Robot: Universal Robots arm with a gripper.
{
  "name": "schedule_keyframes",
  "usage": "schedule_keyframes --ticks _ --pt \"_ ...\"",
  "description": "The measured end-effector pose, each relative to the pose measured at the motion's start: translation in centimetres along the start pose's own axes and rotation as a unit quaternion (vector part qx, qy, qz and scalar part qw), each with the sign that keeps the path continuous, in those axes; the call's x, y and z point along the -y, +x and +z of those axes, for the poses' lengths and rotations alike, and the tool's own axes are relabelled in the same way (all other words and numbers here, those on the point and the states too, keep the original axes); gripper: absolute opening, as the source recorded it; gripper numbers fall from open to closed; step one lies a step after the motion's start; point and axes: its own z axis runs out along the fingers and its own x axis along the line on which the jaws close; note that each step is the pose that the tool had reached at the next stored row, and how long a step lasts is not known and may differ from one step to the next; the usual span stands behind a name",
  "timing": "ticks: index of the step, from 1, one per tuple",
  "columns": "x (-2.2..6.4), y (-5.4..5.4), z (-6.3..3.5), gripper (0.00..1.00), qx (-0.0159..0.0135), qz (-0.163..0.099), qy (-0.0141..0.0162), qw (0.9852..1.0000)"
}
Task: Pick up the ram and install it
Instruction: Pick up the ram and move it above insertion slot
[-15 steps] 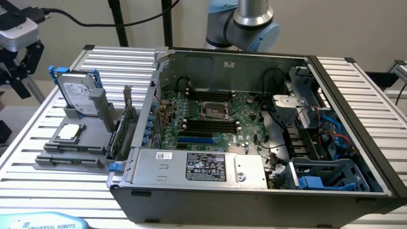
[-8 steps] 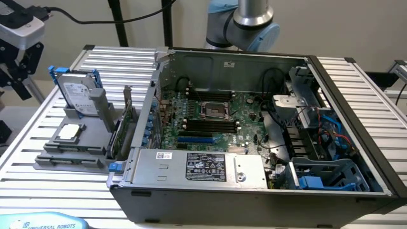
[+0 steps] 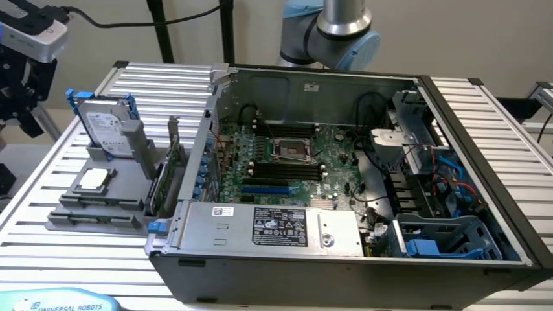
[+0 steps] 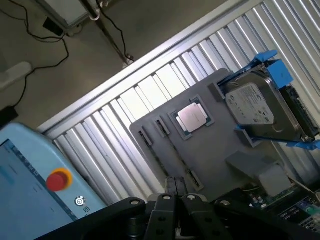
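Hanging near the gray parts tray, the claw has its fingers pinched fully together.

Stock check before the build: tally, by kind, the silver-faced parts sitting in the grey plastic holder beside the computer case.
Silver hard drive in a blue plastic caddy: 1
Square silver processor chip: 1
Total: 2
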Motion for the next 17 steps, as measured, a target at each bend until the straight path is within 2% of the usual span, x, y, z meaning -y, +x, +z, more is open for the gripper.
schedule_keyframes --ticks 4,8,13,17 --pt "0.0 0.0 0.08 0.11 -0.0019 -0.037 0.0 0.9993" --pt "0.01 0.0 0.15 0.11 -0.0037 -0.073 0.0 0.9974" --pt "0.02 0.0 0.26 0.11 -0.0059 -0.118 0.0 0.993" --pt "0.02 0.0 0.39 0.11 -0.0079 -0.154 -0.0001 0.9881"
